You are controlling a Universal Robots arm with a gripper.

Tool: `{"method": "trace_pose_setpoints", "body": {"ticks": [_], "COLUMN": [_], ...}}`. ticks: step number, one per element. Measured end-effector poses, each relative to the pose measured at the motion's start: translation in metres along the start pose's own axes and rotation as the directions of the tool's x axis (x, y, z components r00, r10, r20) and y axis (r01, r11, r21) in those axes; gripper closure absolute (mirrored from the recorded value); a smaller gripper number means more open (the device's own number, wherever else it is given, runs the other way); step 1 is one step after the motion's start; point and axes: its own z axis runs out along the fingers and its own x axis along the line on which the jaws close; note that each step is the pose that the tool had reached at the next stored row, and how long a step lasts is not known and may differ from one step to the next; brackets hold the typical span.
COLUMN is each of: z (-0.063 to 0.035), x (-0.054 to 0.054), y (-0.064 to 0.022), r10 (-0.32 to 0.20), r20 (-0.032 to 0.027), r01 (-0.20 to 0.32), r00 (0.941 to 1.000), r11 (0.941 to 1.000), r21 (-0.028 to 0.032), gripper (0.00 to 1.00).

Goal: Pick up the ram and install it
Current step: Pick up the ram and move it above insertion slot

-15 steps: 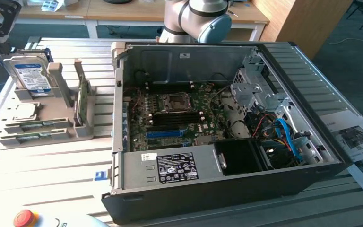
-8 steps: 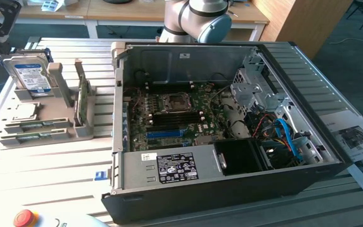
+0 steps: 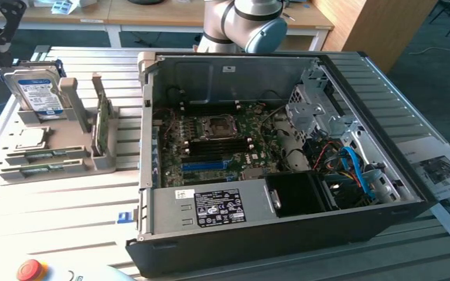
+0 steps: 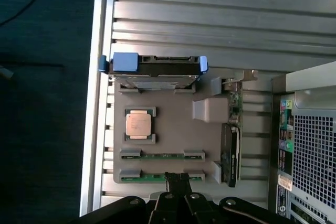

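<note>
While closed claw point(image 4: 177, 178) hovers over ram point(image 4: 149, 177) — not touching, second stick point(image 4: 163, 156) beside.

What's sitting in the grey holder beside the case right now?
A hard drive, a processor, an expansion card, one ram stick, and a second ram stick whose middle the shut claw hides.

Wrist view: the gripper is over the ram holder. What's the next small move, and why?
Probably open the jaws first. The gripper is shut and empty, its tips lined up over the nearer ram. That stick stands on edge in its slot on the grey holder, beside a second stick. Shut fingers could not straddle the stick on a descent.
</note>
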Motion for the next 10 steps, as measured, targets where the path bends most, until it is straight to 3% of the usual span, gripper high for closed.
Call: {"method": "trace_pose_setpoints", "body": {"ticks": [5, 10], "z": [0.0, 0.0], "x": [0.0, 0.0], "y": [0.0, 0.0], "r10": [-0.05, -0.118], "r20": [-0.0022, -0.0051], "r01": [0.05, 0.118], "r00": [0.9987, 0.993], "r11": [0.9987, 0.9931], "r21": [-0.0012, -0.003], "gripper": [0.9, 0.9]}}
